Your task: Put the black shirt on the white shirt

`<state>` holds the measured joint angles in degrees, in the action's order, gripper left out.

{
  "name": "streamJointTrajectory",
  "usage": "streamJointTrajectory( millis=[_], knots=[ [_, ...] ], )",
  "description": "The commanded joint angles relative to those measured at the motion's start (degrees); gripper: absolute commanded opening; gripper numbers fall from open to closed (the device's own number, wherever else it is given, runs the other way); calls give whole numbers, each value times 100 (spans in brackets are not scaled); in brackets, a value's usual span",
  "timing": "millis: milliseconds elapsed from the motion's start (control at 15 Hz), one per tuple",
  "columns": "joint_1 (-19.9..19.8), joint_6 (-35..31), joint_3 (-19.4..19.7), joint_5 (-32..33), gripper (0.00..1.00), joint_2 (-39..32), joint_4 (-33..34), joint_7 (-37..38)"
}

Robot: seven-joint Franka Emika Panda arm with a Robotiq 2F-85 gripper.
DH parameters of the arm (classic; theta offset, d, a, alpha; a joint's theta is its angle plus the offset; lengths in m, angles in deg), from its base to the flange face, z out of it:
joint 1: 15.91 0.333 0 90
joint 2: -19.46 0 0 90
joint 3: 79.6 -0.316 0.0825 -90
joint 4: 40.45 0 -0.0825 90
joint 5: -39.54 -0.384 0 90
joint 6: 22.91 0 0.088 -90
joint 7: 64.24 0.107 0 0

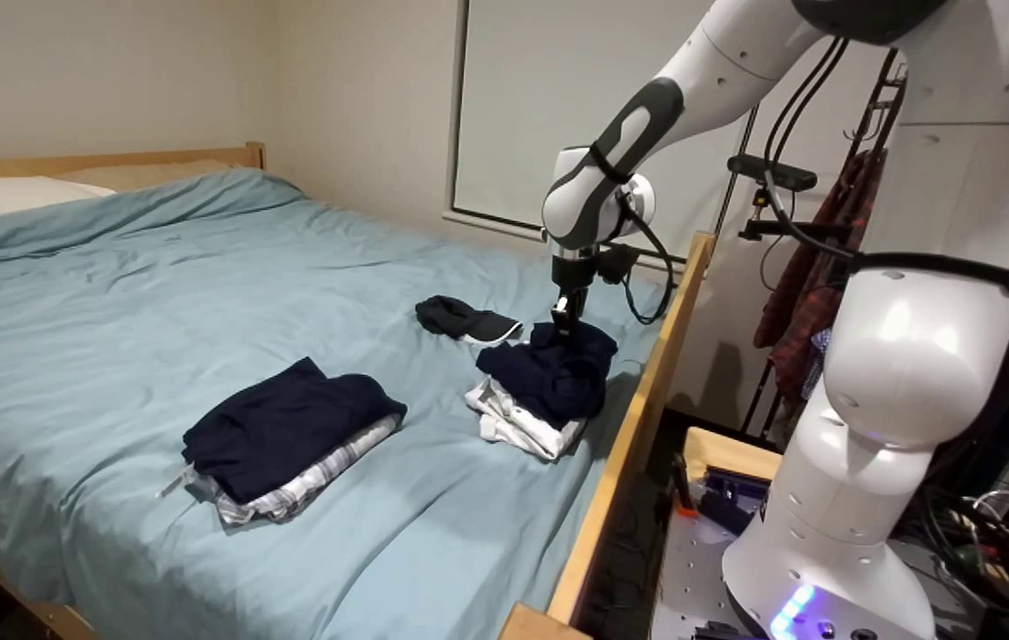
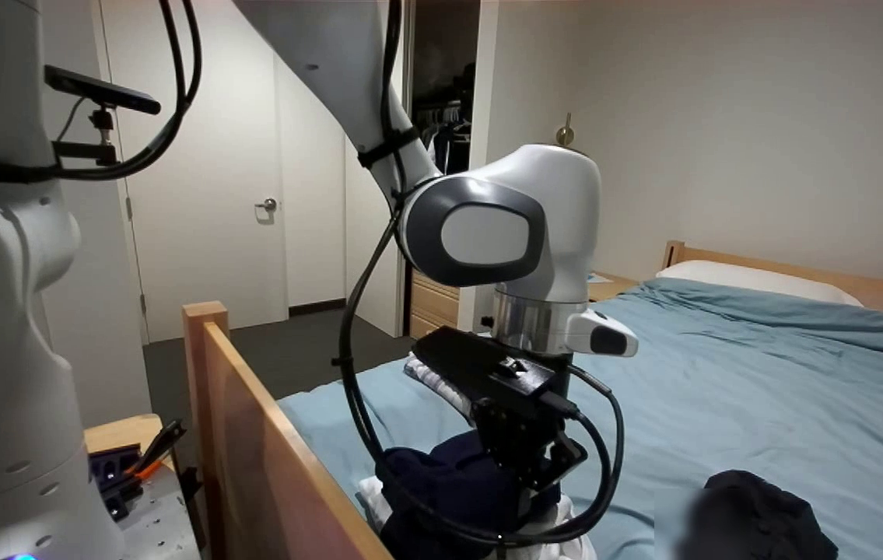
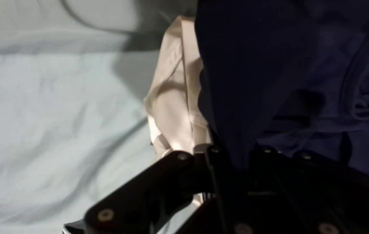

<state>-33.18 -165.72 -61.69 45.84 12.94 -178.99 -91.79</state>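
Observation:
The black shirt, a dark navy bunched cloth (image 1: 571, 382), lies on top of the folded white shirt (image 1: 517, 427) near the bed's wooden rail. Both also show in an exterior view, the black shirt (image 2: 441, 482) over the white shirt (image 2: 373, 498), partly hidden by the arm's cables. My gripper (image 1: 566, 322) points down at the black shirt's far part. In the wrist view, a fold of the black shirt (image 3: 243, 71) narrows in between the fingers of my gripper (image 3: 240, 156), which are opening. The white shirt's pale edge (image 3: 174, 97) shows beside it.
A folded navy cloth (image 1: 291, 436) lies on a striped cloth (image 1: 317, 484) nearer the bed's front. A black cap-like item (image 1: 468, 322) lies beside the shirts, also seen in an exterior view (image 2: 768, 521). The wooden rail (image 1: 637, 418) stands between the shirts and the robot base.

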Motion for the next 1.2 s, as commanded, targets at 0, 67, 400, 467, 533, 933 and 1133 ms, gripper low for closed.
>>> streamJointTrajectory(
  millis=[0, 67, 400, 467, 533, 933, 1133],
  knots=[
    [-247, -194, -49, -144, 44, -209, 240, -641],
    [-291, -279, -79, -231, 49, -200, 241, -838],
    [-328, -1000, -422, -1154, 80, 101, 33, -2187],
    [-323, -1085, -493, -1393, 88, 135, 29, -2450],
    [-327, -1158, -561, -1683, 93, 157, 39, -2678],
    [-319, -1184, -631, -3094, 100, 227, 70, -3399],
    [-263, -1573, -593, -3712, 100, 365, -38, -3123]
  ],
)
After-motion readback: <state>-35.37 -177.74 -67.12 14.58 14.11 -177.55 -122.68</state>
